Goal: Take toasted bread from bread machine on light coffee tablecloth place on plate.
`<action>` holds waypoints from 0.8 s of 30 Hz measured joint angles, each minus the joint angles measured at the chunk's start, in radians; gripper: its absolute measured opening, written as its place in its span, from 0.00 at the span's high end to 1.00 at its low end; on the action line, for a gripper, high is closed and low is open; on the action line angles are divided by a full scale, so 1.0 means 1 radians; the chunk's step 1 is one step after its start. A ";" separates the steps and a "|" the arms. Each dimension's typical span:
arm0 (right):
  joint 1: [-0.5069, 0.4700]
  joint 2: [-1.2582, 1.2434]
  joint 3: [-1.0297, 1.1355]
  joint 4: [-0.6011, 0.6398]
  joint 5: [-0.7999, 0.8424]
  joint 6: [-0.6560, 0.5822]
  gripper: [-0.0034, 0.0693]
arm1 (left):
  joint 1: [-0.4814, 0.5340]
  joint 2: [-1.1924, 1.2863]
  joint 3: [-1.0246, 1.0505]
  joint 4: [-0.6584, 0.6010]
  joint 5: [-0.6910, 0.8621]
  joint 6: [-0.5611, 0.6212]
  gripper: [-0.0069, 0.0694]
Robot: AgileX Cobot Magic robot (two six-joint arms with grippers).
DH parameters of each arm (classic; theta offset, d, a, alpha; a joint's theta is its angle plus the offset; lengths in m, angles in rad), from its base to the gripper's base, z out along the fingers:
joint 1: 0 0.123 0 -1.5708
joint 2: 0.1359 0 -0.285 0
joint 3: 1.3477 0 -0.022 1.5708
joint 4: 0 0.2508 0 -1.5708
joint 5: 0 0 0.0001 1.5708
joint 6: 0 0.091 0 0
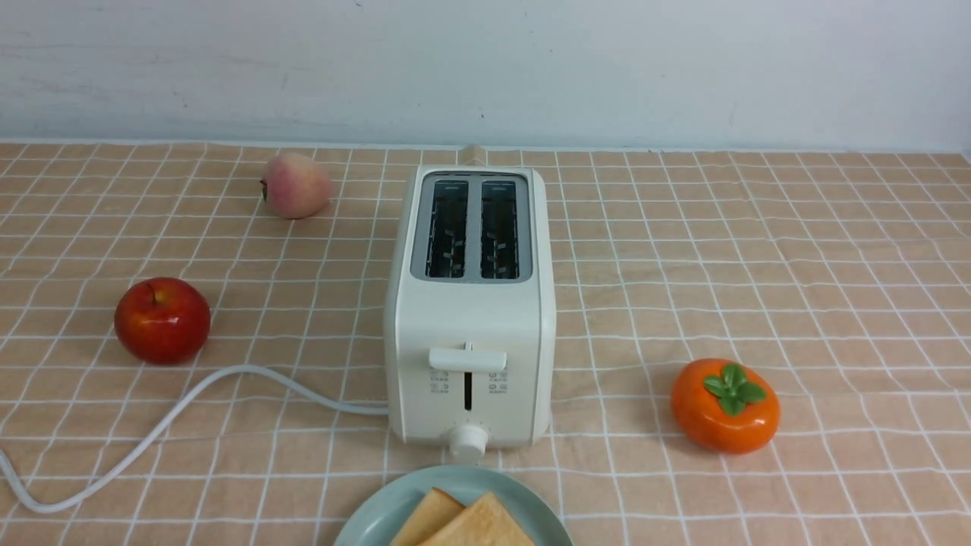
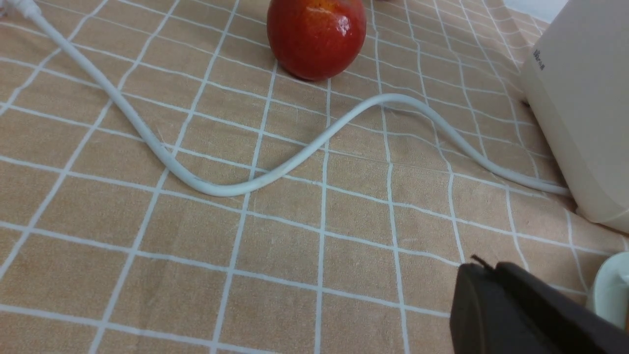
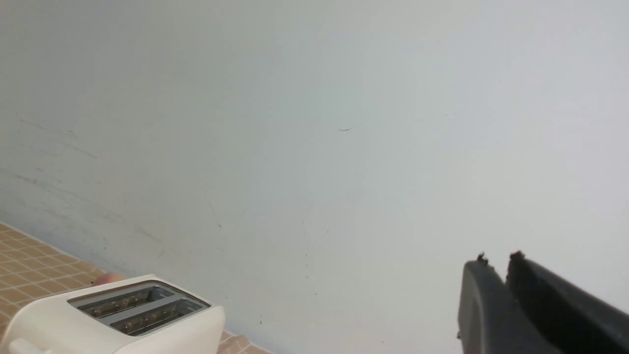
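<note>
While both my arms sit out of the front view, the two slices of toasted bread lie nearest me, overlapping on the plate, and both slots of the bread machine just beyond it look empty, so I judge the job as good as done.

My left tool shows only as dark fingertips with the jaws pressed together and nothing between them. It hangs low over the light coffee tablecloth, with a sliver of the plate's pale rim just beside its tip. Ahead of it the white cord snakes across the tabletop to the bread machine's side wall, and further on sits the red apple.

My right tool is up high, aimed at the wall, jaws drawn almost together with only a thin slit between them and nothing held. The bread machine lies below and well away from it.

If a slice needs straightening, I'd reckon it light, stiff and dry, crumbly at the crust and easy to dent on its face. I'd pinch across the thin crust edge gently, taking the upper slice first, not the one pinned under it. The plate looks smooth, so a nudge could slide the toast.

Beside the bread machine, a persimmon sits off to the right and a peach far back on the left, both well clear.
</note>
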 joint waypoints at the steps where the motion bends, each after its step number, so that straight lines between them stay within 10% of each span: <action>1: 0.000 0.000 0.000 -0.007 0.000 0.000 0.84 | 0.000 0.000 0.000 0.000 0.000 0.000 0.89; 8: 0.000 0.000 0.001 0.157 0.000 0.000 0.83 | 0.000 0.000 0.000 0.000 0.001 0.000 0.89; 17: 0.000 0.000 0.050 0.756 0.042 -0.250 0.82 | 0.000 0.000 0.000 0.000 0.000 0.000 0.89; 24: -0.011 0.000 0.141 0.814 0.043 -0.322 0.81 | 0.000 0.000 0.000 0.000 0.003 0.000 0.89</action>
